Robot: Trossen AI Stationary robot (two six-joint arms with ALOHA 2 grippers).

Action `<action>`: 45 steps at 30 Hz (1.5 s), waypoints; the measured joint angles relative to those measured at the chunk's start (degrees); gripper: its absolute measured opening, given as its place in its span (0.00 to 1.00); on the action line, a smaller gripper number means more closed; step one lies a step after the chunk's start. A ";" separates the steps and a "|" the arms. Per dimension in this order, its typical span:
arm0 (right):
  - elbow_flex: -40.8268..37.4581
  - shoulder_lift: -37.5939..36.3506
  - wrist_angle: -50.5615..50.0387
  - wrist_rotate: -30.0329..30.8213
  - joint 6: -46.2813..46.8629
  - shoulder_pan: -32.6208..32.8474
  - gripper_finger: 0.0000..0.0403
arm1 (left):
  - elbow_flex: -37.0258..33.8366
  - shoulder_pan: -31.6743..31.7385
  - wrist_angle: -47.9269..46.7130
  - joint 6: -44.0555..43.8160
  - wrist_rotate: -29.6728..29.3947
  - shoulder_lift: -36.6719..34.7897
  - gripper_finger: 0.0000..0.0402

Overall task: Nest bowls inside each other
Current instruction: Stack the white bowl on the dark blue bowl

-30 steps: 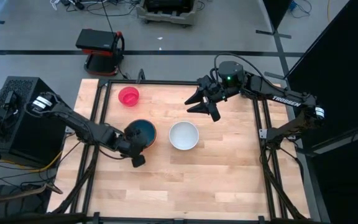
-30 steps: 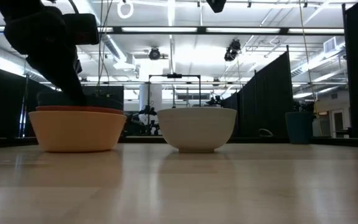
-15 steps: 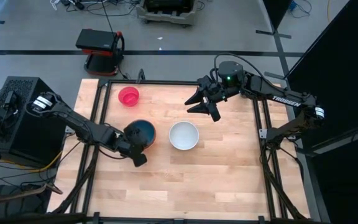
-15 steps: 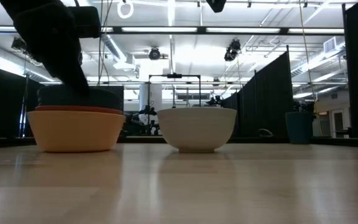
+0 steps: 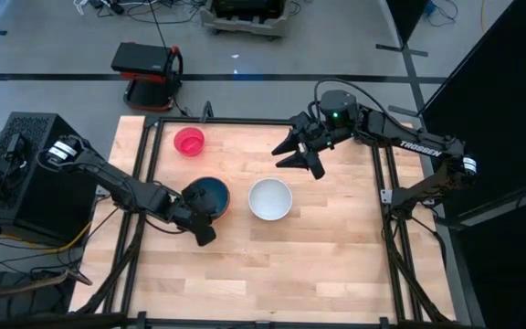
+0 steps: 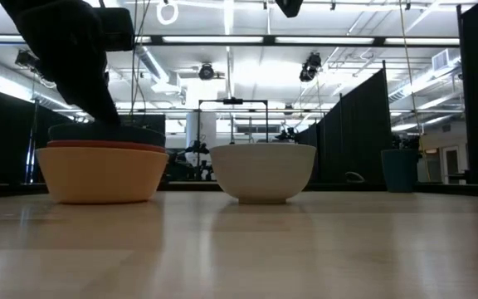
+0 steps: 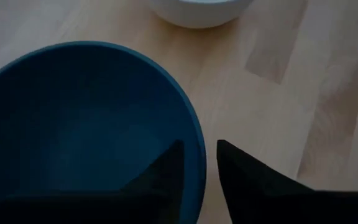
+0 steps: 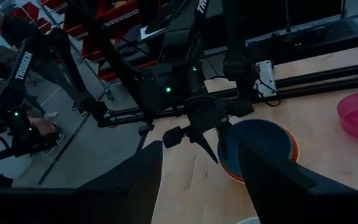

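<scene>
Left gripper: your left gripper (image 7: 199, 163) sits at the rim of the teal-blue bowl (image 7: 86, 124); one dark finger (image 7: 160, 177) lies inside the wall and the other just outside it, with a narrow gap on each side, so the rim is straddled rather than pinched.
Right gripper: your right gripper (image 5: 299, 155) hangs over the far part of the table (image 5: 336, 247), well apart from every bowl; its two fingers (image 8: 272, 174) stand widely spread with nothing between them.
Stack: three bowls sit nested under your left fingers, orange bowl (image 6: 102, 174) lowest, red bowl (image 6: 106, 146) showing only as a thin rim, and the teal-blue one on top.
White bowl: one pale white bowl (image 5: 270, 198) stands alone just beside the stack, not touching it, on the side beyond your left fingertips.
Pink bowl: one smaller pink bowl (image 5: 189, 141) rests alone near the far corner, well apart from both grippers.
Shapes and surfaces: all five bowls are round, smooth and plain, with a soft plastic sheen; the pink one looks slightly translucent.
Table: pale wooden planks with visible grain, framed by dark rails.
Count: five bowls, two grippers.
</scene>
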 joint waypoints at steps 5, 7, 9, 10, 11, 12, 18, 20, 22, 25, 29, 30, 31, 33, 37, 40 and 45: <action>-0.01 0.01 -0.48 -0.02 0.01 0.00 0.50 | 2.52 0.00 -3.03 0.42 -0.82 -1.35 0.26; -0.01 0.01 -0.68 -0.03 0.02 0.00 0.51 | 3.53 0.00 -4.24 0.59 -1.15 -1.89 0.28; -0.01 0.01 -0.87 -0.04 0.02 0.00 0.51 | 4.54 0.00 -5.45 0.76 -1.47 -2.42 0.31; -0.01 0.01 -1.16 -0.02 0.02 0.00 0.51 | 5.09 0.00 -6.14 0.92 -1.84 -2.78 0.31; -0.01 0.01 -2.07 0.05 -0.05 0.00 0.52 | 5.65 0.00 -6.88 1.37 -2.95 -3.64 0.32; -0.01 0.01 -3.03 0.35 -0.27 0.02 0.52 | 5.96 0.00 -7.29 1.45 -4.04 -4.61 0.32; -0.08 0.03 -10.39 6.47 -4.70 0.11 0.52 | 6.00 0.00 -11.33 -3.53 -9.69 -11.30 0.35; -0.08 0.22 -12.53 9.04 -6.14 0.11 0.53 | 6.00 0.02 -12.63 -4.78 -10.21 -13.38 0.35; -0.08 1.25 -14.21 10.42 -6.76 0.12 0.54 | 6.00 0.02 -13.51 -6.12 -9.80 -13.81 0.35; -0.08 3.24 -16.26 11.98 -7.48 0.15 0.54 | 5.99 0.02 -14.82 -8.15 -9.16 -14.42 0.35; -0.09 5.89 -19.00 14.05 -8.43 0.18 0.55 | 5.97 0.01 -16.56 -10.85 -8.32 -15.24 0.35; -0.09 6.56 -19.69 14.57 -8.67 0.18 0.56 | 5.97 0.01 -17.00 -11.53 -8.11 -15.45 0.35; -0.09 7.22 -20.37 15.09 -8.91 0.19 0.56 | 5.97 0.01 -17.43 -12.20 -7.90 -15.65 0.35; -0.09 8.55 -21.75 16.13 -9.39 0.21 0.57 | 5.96 0.01 -18.30 -13.55 -7.47 -16.06 0.36; -0.10 11.20 -24.49 18.21 -10.34 0.24 0.58 | 5.95 0.00 -20.05 -16.26 -6.63 -16.88 0.36; -0.10 13.19 -26.38 19.63 -11.01 0.24 0.58 | 5.94 0.00 -21.27 -18.15 -5.97 -17.45 0.36; -0.10 16.94 -28.07 20.55 -12.50 -0.32 0.58 | 5.94 0.00 -21.26 -18.26 -5.08 -17.43 0.36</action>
